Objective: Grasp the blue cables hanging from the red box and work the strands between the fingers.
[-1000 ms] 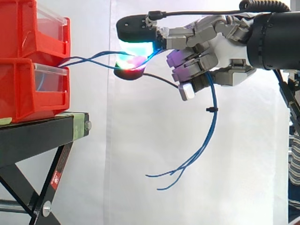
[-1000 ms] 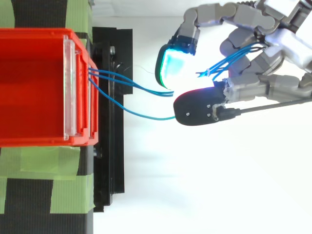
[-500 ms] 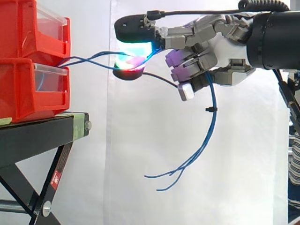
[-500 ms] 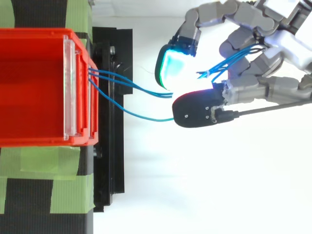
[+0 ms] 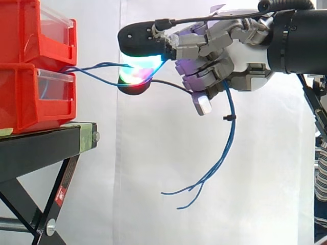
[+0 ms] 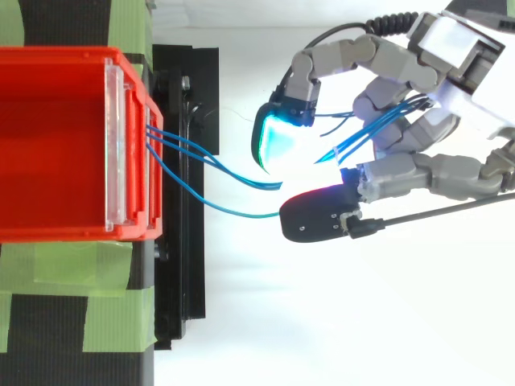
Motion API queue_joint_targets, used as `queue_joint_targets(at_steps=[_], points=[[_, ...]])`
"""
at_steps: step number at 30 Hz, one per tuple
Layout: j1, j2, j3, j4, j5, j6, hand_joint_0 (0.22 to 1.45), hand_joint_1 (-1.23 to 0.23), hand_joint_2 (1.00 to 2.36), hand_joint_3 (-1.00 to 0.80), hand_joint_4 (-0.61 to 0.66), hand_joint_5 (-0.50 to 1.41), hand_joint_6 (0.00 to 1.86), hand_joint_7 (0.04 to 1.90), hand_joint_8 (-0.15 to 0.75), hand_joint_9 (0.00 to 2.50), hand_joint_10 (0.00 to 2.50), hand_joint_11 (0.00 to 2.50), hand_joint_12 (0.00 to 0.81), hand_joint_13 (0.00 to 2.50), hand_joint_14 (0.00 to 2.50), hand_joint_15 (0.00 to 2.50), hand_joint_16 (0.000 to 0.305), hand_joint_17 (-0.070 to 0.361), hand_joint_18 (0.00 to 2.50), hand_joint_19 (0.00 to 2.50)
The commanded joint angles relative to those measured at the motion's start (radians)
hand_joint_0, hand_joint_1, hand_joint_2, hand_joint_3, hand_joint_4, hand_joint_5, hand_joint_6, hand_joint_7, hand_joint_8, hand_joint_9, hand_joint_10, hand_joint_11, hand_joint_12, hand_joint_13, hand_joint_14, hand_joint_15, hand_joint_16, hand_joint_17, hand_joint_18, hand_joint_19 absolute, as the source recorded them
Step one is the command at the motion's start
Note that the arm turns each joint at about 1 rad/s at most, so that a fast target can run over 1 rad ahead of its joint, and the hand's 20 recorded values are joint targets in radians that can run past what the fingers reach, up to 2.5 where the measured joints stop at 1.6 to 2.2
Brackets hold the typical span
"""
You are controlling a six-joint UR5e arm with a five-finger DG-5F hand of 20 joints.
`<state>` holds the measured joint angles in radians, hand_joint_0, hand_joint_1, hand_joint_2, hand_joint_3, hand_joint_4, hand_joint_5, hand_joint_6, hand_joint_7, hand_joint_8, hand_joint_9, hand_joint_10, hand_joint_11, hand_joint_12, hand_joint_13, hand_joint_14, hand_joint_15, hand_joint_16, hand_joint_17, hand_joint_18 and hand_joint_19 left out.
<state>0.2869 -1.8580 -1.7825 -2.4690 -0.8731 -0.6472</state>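
Thin blue cables (image 5: 97,66) run out of the lower red box (image 5: 36,97) and pass level to the right into my hand (image 5: 245,56). Two glowing fingertips (image 5: 138,43) pinch the strands between them, one above and one below. Past the pinch the strands go through the curled fingers and hang down in loose ends (image 5: 225,148). From above, the cables (image 6: 201,157) leave the box front (image 6: 129,145) as three strands and meet between the cyan pad (image 6: 273,141) and a dark pad. The hand (image 6: 451,56) comes in from the upper right.
Two red boxes are stacked on a black stand (image 5: 46,143) with crossed legs. Green tape (image 6: 113,322) holds the boxes to the stand top. A white curtain (image 5: 153,204) hangs behind. Striped fabric (image 5: 321,178) shows at the right edge.
The hand has shifted a little toward the boxes and rolled at the wrist. The pinching pads sit slightly lower, with the cables still held between them.
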Motion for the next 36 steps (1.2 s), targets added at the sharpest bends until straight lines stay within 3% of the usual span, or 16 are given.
queue_joint_targets(at_steps=[1, 8, 16, 26, 36], points=[[-0.002, -0.001, 0.000, 0.001, 0.002, -0.005, 0.81, -0.67, 1.01, -0.70, 0.24, 0.14, 0.70, 1.16, 0.532, 1.78, 2.50, 2.50, 0.684, 1.96, 2.50, 1.71, 0.243, 0.182, 2.50, 0.60], [-0.005, 0.000, 0.000, 0.001, 0.005, -0.008, 0.77, -0.67, 1.01, -0.75, 0.25, 0.14, 0.67, 1.17, 0.532, 1.78, 2.50, 2.50, 0.684, 1.96, 2.50, 1.71, 0.243, 0.182, 2.50, 0.60], [-0.005, 0.000, 0.000, -0.001, 0.032, -0.009, 0.77, -0.68, 1.01, -0.73, 0.24, 0.12, 0.64, 1.17, 0.532, 1.78, 2.50, 2.50, 0.684, 1.96, 2.50, 1.71, 0.243, 0.182, 2.50, 0.60], [-0.002, 0.000, 0.000, 0.001, 0.062, -0.124, 0.78, -0.68, 1.01, -0.73, 0.25, 0.13, 0.63, 1.17, 0.532, 1.78, 2.50, 2.50, 0.684, 1.96, 2.50, 1.71, 0.243, 0.182, 2.50, 0.60], [-0.002, 0.000, 0.000, 0.010, 0.072, -0.135, 0.77, -0.65, 1.01, -0.75, 0.25, 0.14, 0.63, 1.18, 0.532, 1.78, 2.50, 2.50, 0.684, 1.96, 2.50, 1.71, 0.243, 0.182, 2.50, 0.60]])
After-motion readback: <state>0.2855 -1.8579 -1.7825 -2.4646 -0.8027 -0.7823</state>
